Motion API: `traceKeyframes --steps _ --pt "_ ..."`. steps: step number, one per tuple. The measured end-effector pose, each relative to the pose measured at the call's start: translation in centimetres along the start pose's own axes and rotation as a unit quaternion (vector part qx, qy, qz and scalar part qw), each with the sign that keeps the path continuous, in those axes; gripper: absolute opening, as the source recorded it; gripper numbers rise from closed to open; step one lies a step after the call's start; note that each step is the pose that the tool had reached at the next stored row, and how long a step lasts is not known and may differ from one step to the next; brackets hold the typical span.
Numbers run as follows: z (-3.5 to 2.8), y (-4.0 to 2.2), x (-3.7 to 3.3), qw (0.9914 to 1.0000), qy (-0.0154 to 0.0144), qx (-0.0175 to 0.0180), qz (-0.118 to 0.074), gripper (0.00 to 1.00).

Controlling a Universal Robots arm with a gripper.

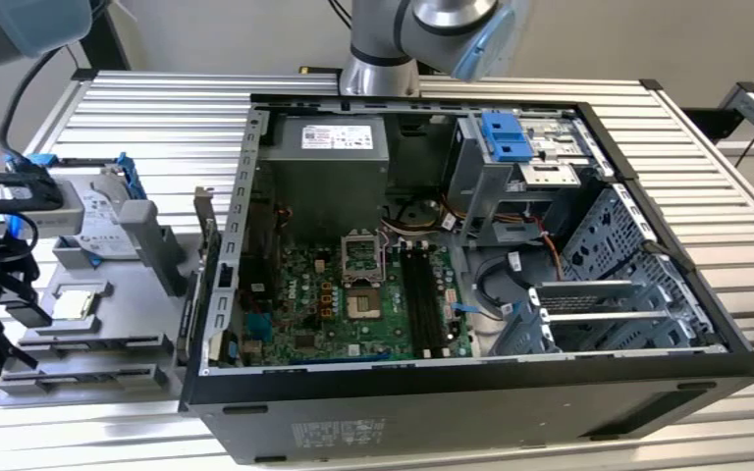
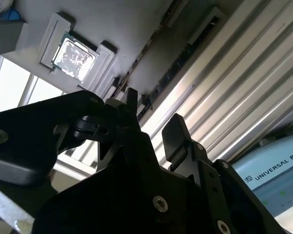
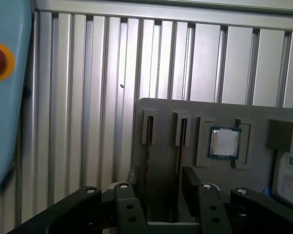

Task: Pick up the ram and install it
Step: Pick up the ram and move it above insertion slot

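Desk (image 3: 88,73): ribbed metal; bears grey tray (image 3: 161,109);
Claw (image 3: 156,184): jaws apart, empty; hovering above slotted ram (image 3: 148,148)

Matt black gripper (image 3: 161,179), smooth grey plastic tray (image 3: 164,141), ribbed bare-metal table (image 3: 88,73).

2 ram sticks (image 3: 148,132) stand btwn spread tool (image 3: 156,179) fingers; CPU holder (image 3: 224,143) on tray (image 3: 166,109) beside, table (image 3: 88,73) free beyond.
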State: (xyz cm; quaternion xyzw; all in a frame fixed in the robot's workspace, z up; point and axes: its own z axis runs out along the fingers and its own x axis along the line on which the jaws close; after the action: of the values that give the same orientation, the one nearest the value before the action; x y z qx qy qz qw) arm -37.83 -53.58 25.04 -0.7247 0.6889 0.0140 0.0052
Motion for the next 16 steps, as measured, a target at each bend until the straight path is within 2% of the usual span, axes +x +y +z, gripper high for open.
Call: traceKeyframes --steps 10,16 --pt "1.4 -0.02 0.12 1.0 0.0 0.0 0.0 1.0" --pt "1.87 -0.12 0.49 1.0 0.0 0.0001 0.001 1.0"
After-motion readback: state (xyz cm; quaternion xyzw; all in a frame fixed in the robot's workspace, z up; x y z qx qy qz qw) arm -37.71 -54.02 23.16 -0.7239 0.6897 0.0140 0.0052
